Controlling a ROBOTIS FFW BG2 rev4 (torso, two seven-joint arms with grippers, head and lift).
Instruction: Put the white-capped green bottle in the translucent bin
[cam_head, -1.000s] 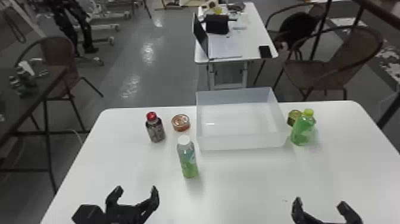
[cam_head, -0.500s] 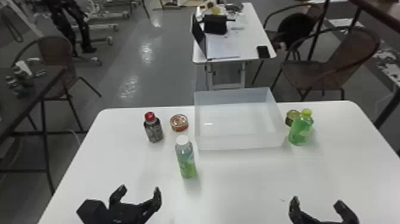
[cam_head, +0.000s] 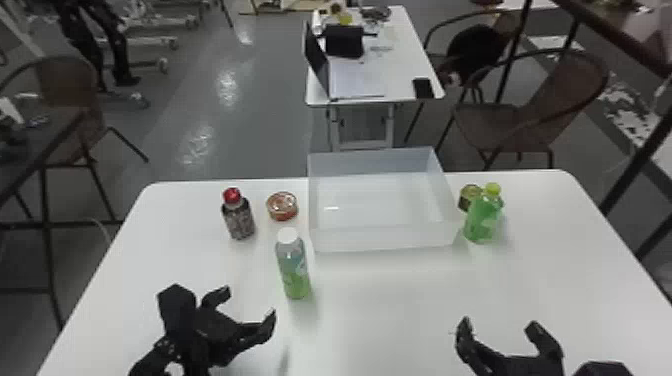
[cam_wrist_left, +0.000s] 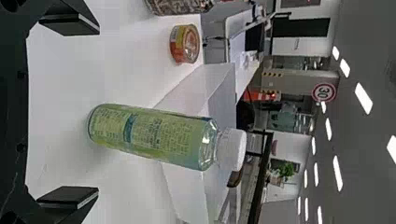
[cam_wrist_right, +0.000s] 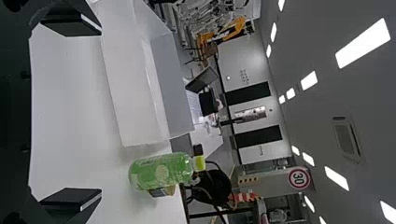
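- Since the earlier frames the left gripper (cam_head: 247, 302) has moved forward and inward, toward the white-capped green bottle (cam_head: 295, 272), and turned somewhat; the right gripper (cam_head: 500, 325) has shifted slightly forward and inward.
- The head view has swung a little to the right; the things on the tabletop (cam_head: 390, 310) keep their arrangement.
- A broad bare stretch of tabletop runs between the two grippers, up to the front wall of the translucent bin (cam_head: 382, 239).
- The bin's back stands at the tabletop's far edge.
- Left of the bin are an orange can (cam_head: 282, 206) and, farther left, a red-capped bottle (cam_head: 240, 217); at its right are a yellow-capped bottle (cam_head: 482, 220) and a dark can (cam_head: 467, 197) just behind that.
- The white-capped green bottle stands upright on the tabletop, outside the bin, near its front left corner.
- It lies ahead of the left gripper, in line with the space between the fingers, untouched.
- Both grippers are spread wide and hold nothing.
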